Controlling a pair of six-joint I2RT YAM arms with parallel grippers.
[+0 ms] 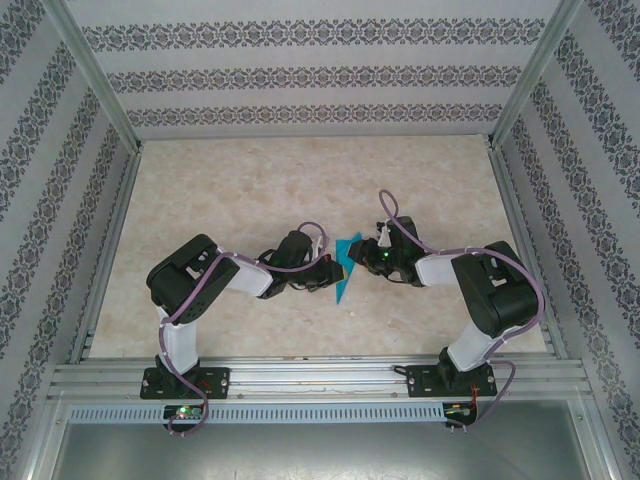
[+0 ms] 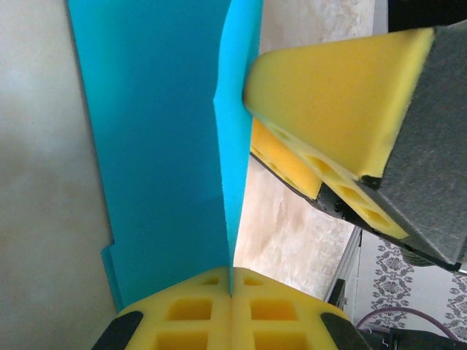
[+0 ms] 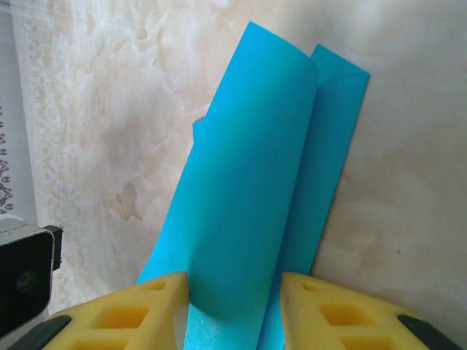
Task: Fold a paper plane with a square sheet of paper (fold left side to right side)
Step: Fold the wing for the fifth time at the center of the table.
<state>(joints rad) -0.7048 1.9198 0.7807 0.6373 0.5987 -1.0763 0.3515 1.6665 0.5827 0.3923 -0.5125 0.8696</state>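
The teal-blue sheet of paper (image 1: 345,266) is folded into a narrow, creased shape and lies mid-table between the two arms. In the left wrist view the paper (image 2: 160,146) rises as a standing flap, and my left gripper (image 2: 232,283) is shut on its lower edge. From above, my left gripper (image 1: 323,272) meets the paper's left side. My right gripper (image 1: 362,260) is at the right side. In the right wrist view the paper (image 3: 248,204) bulges in a soft curve, with my right gripper (image 3: 235,310) open and one yellow pad on each side. Its fingers (image 2: 328,95) also appear from the left wrist.
The table (image 1: 250,190) is a beige marbled surface fenced by aluminium rails (image 1: 300,375), with patterned walls (image 1: 300,75) around it. Both arms bend inward, so their wrists nearly meet at the centre.
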